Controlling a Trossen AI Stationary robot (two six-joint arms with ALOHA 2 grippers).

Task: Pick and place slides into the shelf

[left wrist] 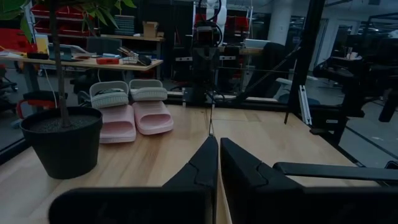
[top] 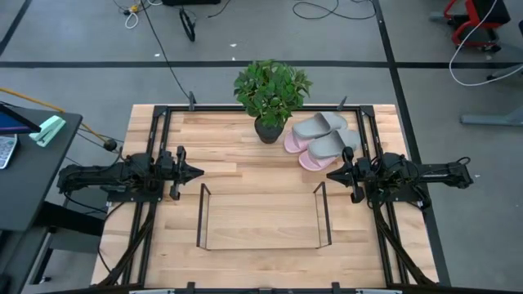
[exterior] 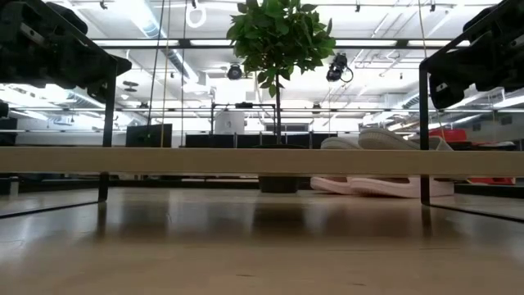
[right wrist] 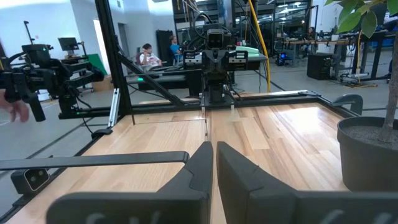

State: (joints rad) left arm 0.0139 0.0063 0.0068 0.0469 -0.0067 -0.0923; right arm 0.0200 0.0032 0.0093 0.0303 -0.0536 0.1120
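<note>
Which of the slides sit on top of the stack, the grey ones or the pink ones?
The grey pair sits on top; the pink pair lies under it on the table, only its edges showing from above.

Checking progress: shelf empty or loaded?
Empty. The shelf frames only bare wood; the slides sit stacked outside it, beside the plant.
</note>
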